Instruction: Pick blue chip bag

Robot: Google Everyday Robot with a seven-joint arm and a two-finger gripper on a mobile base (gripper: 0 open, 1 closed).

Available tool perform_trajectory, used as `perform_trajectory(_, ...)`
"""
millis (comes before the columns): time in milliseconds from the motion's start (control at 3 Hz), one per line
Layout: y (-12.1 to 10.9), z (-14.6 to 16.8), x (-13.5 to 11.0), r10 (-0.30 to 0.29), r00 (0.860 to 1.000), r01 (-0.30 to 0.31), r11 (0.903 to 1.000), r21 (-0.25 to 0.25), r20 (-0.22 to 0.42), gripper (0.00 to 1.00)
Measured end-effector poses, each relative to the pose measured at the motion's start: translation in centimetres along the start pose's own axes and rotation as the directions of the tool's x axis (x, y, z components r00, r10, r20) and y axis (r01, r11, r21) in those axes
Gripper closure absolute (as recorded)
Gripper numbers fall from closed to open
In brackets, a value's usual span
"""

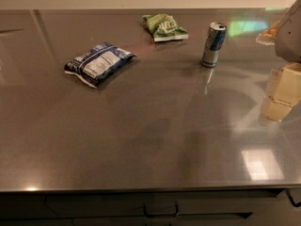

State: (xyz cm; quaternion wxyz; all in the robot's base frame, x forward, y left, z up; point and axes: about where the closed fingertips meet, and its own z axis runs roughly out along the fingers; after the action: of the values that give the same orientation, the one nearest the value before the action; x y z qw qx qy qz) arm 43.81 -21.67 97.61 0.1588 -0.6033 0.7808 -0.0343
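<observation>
While the gripper is hovering over the tabletop's right side, fully open, the blue chip bag is lying flat, well apart, leftward.

- The gripper sits at the far right edge of the view, only partly in sight; its pale cream blocks are stacked one below the other.
- Its lower end points down and a little to the left.
- Above the gripper, a grey part of the arm slants in from the upper right corner.
- Left of that grey part an orange-tinted piece juts out, possibly belonging to the arm.
</observation>
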Motion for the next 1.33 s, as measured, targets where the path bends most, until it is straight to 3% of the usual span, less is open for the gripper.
perform_trajectory(333,0.0,0.0,0.0,0.000,1.000,0.000,1.0000,0.002,0.001,0.00)
perform_trajectory(667,-0.8,0.8,-1.4,-0.021,0.999,0.021,0.9998,-0.003,0.047,0.00)
perform_trajectory(1000,-1.9,3.0,-4.2,-0.054,0.991,0.056,0.9984,-0.011,0.122,0.00)
perform_trajectory(1333,-3.1,5.2,-7.9,-0.095,0.975,0.100,0.9948,-0.018,0.202,0.00)
